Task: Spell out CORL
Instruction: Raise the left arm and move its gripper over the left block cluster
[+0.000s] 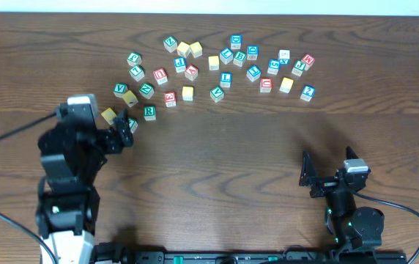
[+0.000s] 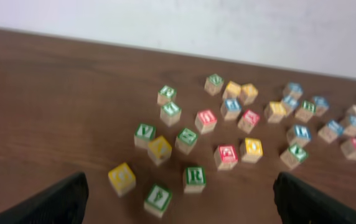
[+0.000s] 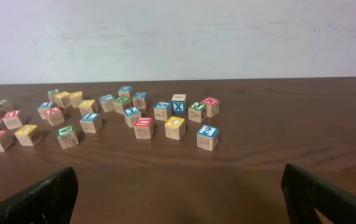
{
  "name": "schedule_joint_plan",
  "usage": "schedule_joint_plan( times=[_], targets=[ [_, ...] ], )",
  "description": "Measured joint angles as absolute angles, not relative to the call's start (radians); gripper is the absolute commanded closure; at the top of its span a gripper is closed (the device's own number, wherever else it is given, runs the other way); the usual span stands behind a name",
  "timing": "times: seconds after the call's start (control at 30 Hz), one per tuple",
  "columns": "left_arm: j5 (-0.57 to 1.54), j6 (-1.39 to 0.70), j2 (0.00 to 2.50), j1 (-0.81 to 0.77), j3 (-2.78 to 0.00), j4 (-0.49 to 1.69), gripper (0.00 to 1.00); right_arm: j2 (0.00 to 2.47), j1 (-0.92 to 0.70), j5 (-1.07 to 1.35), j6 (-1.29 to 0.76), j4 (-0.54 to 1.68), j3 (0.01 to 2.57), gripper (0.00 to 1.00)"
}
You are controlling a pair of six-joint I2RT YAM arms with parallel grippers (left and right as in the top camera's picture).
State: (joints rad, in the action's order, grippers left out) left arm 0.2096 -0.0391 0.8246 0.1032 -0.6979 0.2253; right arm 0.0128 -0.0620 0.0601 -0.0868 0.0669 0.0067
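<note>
Zero letters are placed. Letter blocks (image 1: 225,78) lie scattered on the far bench (image 1: 231,169). Left tool (image 1: 127,130), fingers apart (empty), hovers near the green R block (image 2: 194,177); right tool (image 1: 307,176) likewise apart. Next: locate C.

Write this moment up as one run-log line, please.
left gripper: open, near green R block | right gripper: open, clear of blocks | letter blocks: scattered, CORL unspelled

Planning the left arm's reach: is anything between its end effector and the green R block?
Partly. A green wooden cube marked 4 sits nearer the open left end effector, just left of the green wooden R cube and apart from it.
</note>
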Motion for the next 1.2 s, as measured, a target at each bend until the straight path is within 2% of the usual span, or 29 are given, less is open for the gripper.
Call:
schedule_joint_plan(
  times=[0.43,0.6,1.2],
  targets=[
    [0.254,-0.011,1.211,0.103,-1.191,0.635,0.06,0.013,-0.062,0.060,-0.087,0.067,0.007,0.01],
    [0.266,-0.002,1.284,0.103,-1.269,0.661,0.06,0.013,-0.062,0.060,-0.087,0.067,0.007,0.01],
    [0.281,-0.002,1.288,0.103,-1.269,0.676,0.06,0.013,-0.062,0.060,-0.087,0.067,0.007,0.01]
  ],
)
